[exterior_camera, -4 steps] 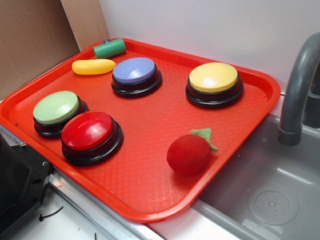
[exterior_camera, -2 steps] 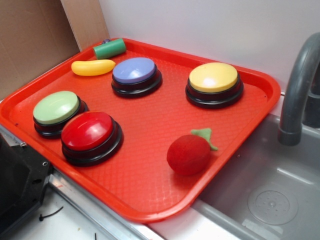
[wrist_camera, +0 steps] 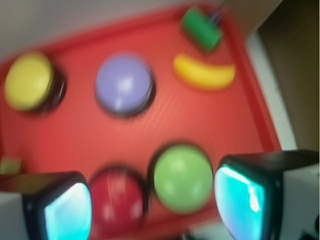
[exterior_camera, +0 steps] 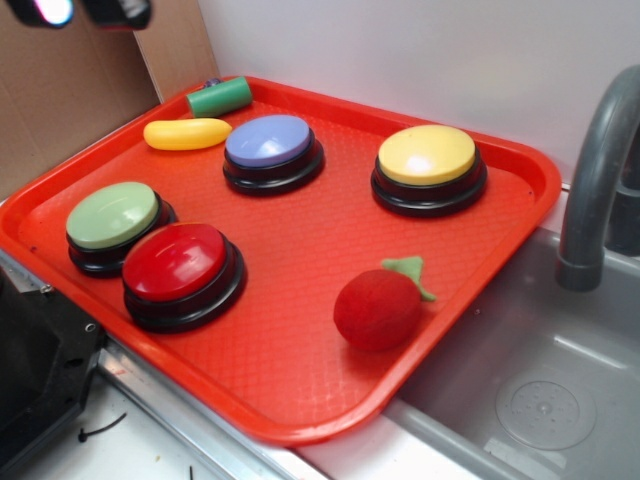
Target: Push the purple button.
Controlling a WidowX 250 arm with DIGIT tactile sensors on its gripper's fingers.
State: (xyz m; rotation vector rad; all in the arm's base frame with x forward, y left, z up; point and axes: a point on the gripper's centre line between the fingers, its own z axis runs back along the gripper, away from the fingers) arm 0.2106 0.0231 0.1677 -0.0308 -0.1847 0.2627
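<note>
- Lavender-capped and sitting on a black base, the purple button (exterior_camera: 268, 141) stands in the far part of the red tray (exterior_camera: 300, 390), untouched; in the wrist view it lies ahead of the fingers (wrist_camera: 152, 202), slightly to the left of the gap between them.
- What has just changed: a fraction of a second ago the exterior view showed no robot at all, and now the gripper (exterior_camera: 80, 10) has come into the top left corner, high above the tray's left edge. The wrist picture is smeared, which suggests the arm is moving.
- The fingers are spread wide apart and hold nothing; the green button (wrist_camera: 182, 177) shows between them in the wrist view, and the red button (wrist_camera: 117, 200) sits next to it towards the left finger.
- Beyond the fingers and to the right lie a yellow toy banana (exterior_camera: 187, 133) and a small green cylinder (exterior_camera: 220, 97); far off to the left is the yellow button (exterior_camera: 427, 155).
- A red plush fruit with a green leaf (exterior_camera: 378, 308) rests near the tray's sink-side edge, barely inside the wrist view at its left edge.
- Reading for the task: the approach has only begun. The gripper is well apart from the purple button and must travel forward past the green button, then descend onto the lavender cap. The risk is pressing the green or red button, which lie closer beneath it.
</note>
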